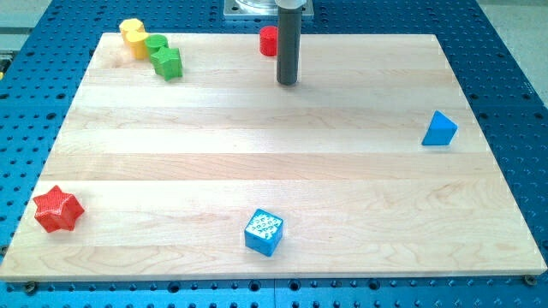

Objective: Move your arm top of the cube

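Blue cube [263,232]: well below my tip [287,82], near the view's bottom.
Red cylinder [269,40]: just upper-left of my tip.
Jaws: none, a bare rod.

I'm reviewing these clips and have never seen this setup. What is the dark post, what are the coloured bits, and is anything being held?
There is one camera view, looking down at a wooden board on a blue table. The dark post is the robot arm's rod; my tip only pushes, so nothing is held. It stands near the view's top, just right of a red block. Top left sit a yellow block, a green block and a green star. A blue cube lies at the bottom, a red star bottom left, a blue triangular block at right.
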Robot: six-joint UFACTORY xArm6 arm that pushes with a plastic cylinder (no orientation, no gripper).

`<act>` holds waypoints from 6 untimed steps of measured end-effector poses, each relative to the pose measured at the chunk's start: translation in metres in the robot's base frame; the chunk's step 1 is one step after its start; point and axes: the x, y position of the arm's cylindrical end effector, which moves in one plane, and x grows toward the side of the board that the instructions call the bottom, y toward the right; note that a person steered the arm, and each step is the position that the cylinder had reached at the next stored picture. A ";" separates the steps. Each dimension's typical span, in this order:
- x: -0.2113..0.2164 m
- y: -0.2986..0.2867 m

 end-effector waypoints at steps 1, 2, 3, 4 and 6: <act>0.000 0.000; 0.019 0.000; 0.049 -0.004; 0.054 -0.004; 0.042 -0.045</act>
